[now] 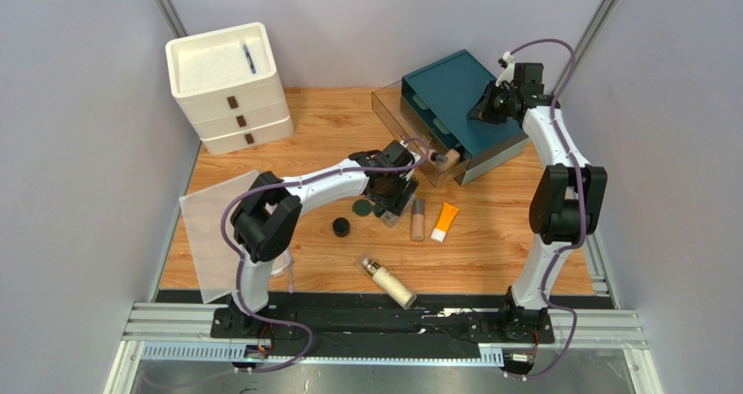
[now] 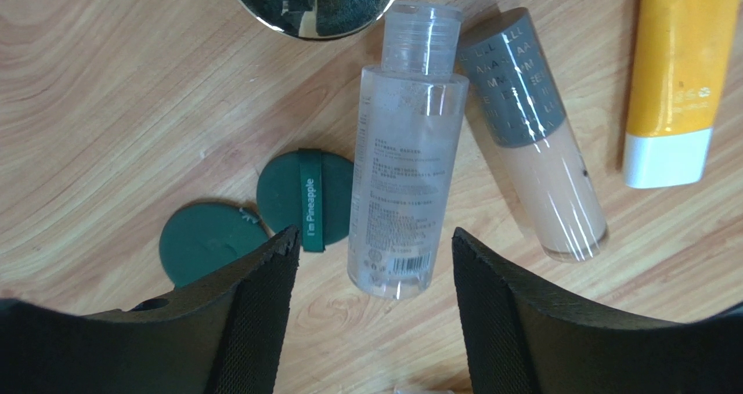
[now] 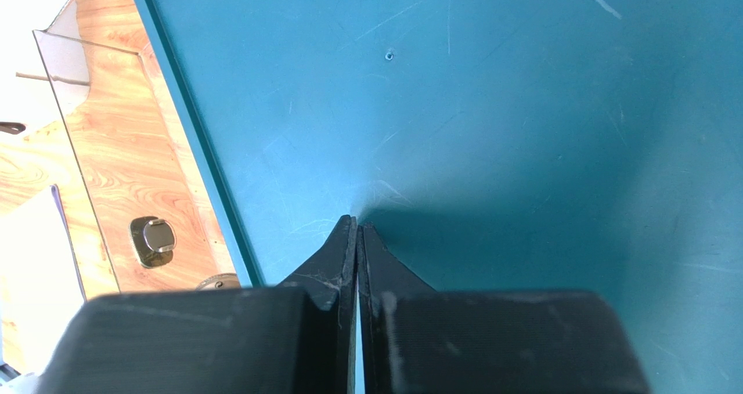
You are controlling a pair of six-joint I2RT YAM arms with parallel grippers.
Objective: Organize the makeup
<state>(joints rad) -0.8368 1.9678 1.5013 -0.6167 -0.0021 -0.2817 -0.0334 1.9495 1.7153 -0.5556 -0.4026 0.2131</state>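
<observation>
Most makeup [image 1: 418, 220] loose on surface [image 1: 488, 255] | one beige bottle [image 1: 449, 158] in clear drawer [image 1: 392, 111] | left pincer [image 2: 375, 237] wide over clear bottle [image 2: 403, 176] | right pincer [image 3: 356, 229] closed, empty

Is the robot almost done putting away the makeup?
Not nearly. Done: one small beige bottle lies in the clear drawer of the teal organizer. In hand: nothing yet; the open left gripper hovers over the clear bottle. Left on the table: orange tube, grey-capped beige bottle, green compacts, black jar, cream pump bottle.
</observation>
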